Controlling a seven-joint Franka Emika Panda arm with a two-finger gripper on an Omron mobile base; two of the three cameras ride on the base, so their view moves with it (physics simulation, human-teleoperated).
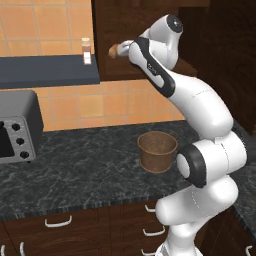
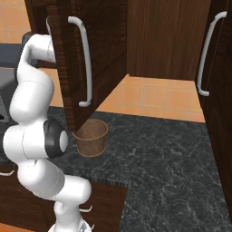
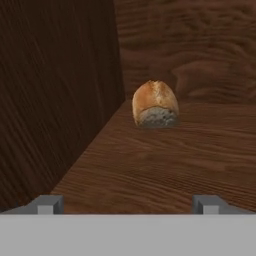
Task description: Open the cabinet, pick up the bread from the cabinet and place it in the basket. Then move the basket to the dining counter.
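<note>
In the hand view the 2 grey fingertips (image 3: 48, 204) sit nearest, at 7 and 5 o'clock, spread wide apart with nothing between them; the gripper (image 3: 127, 205) is open and empty. Beyond them runs the cabinet's wooden shelf floor (image 3: 150, 165), with a dark side wall (image 3: 55, 90) from 8 to 11 o'clock. The bread (image 3: 155, 104), a small tan loaf with a paler cut end facing the camera, rests on the shelf just above centre, toward 12 o'clock, well apart from the fingertips and close to the back wall.

In the left base view, a grey toaster oven (image 1: 17, 127) stands at 9 o'clock on the black speckled counter (image 1: 90, 165). A small jar (image 1: 86, 51) sits on a dark shelf (image 1: 50, 70) at 11 o'clock. The bread (image 1: 114, 50) shows as a tan spot just left of the arm's wrist, inside the cabinet (image 1: 120, 30) at 12 o'clock. The basket (image 1: 157, 151) stands upright on the counter just right of centre.

In the right base view the cabinet door (image 2: 86, 59) hangs open at 11 o'clock, with its silver bar handle (image 2: 85, 63) facing the camera. The basket (image 2: 92, 137) sits on the counter beneath the door's lower edge.
</note>
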